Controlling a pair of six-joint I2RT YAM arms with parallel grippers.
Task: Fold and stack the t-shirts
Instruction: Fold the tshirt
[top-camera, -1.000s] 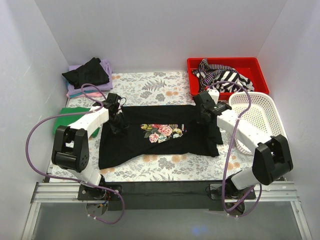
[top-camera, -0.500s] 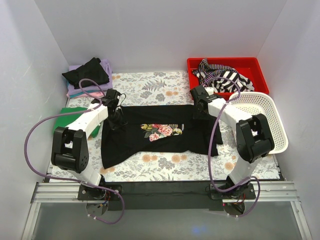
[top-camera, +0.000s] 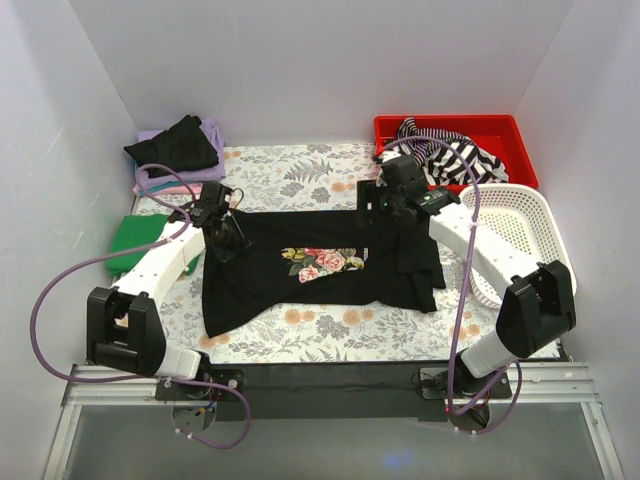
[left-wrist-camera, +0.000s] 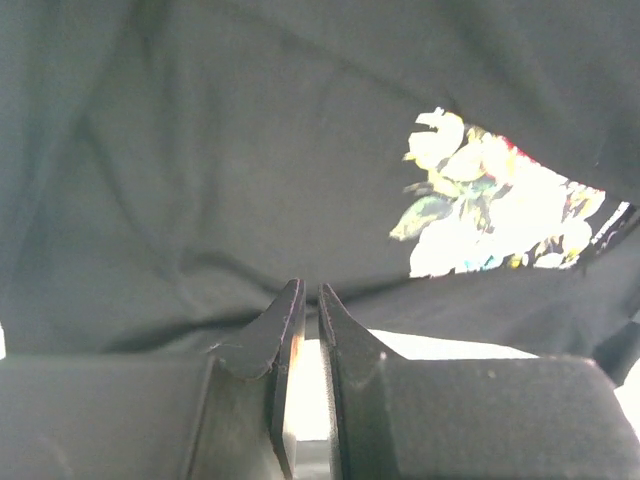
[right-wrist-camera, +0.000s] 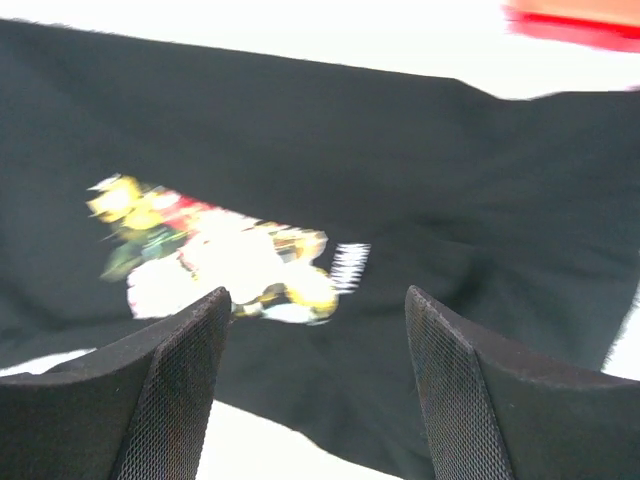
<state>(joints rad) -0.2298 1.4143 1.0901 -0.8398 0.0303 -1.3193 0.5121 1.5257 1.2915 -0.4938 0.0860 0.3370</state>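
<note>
We see the black floral-print t-shirt (top-camera: 265, 285) spread out flat-ish in the middle of the table (top-camera: 300, 170). The left claw (top-camera: 228, 232) is pinched closed but empty up above the shirt's 10 o'clock corner, while the right claw (top-camera: 378, 200) hangs wide open over the 2 o'clock corner with nothing in it. Round the table we've also got a pile of black and lilac shirts (top-camera: 180, 150) at 10 o'clock, a green shirt (top-camera: 135, 235) at 9, and a striped shirt (top-camera: 450, 155) in the red bin (top-camera: 505, 130) at 1.
</note>
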